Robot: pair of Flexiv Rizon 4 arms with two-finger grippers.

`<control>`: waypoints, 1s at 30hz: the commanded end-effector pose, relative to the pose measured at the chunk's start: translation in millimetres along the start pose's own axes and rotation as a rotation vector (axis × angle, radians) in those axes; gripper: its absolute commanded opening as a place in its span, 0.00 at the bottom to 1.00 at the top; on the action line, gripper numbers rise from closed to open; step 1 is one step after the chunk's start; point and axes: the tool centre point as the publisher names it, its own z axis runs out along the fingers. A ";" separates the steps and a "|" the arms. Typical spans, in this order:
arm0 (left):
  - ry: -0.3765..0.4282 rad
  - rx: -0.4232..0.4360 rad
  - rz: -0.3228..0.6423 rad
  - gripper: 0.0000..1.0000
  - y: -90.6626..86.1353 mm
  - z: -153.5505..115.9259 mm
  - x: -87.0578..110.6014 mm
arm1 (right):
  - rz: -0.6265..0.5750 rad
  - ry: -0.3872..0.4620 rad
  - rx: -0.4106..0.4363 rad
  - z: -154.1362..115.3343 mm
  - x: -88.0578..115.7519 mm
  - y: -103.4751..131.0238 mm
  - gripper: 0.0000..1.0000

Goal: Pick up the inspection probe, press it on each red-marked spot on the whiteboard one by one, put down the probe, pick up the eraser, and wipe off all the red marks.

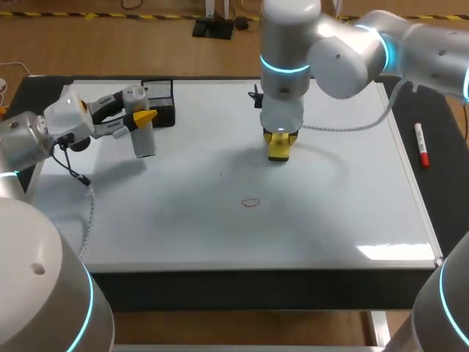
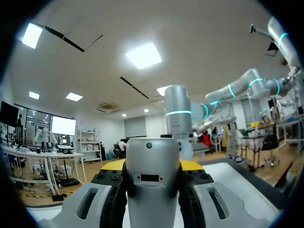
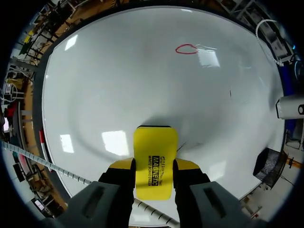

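One red mark (image 1: 250,202) to wipe near whiteboard's (image 1: 352,220) middle: clamps eraser (image 1: 279,147) between right fingers (image 3: 121,166), grips probe (image 1: 144,139) between left fingers (image 2: 112,166).

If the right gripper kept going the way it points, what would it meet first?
The right gripper points down, so its eraser would press onto bare whiteboard, apart from the red mark. Whether it already touches is unclear.

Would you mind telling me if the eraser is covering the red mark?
No, the eraser, held in the right tool, sits well apart from the red mark.
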 end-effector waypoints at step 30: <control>-0.001 0.001 0.001 0.00 -0.7 0.0 0.0 | 0.142 0.049 0.011 -13.8 126.9 -32.2 0.00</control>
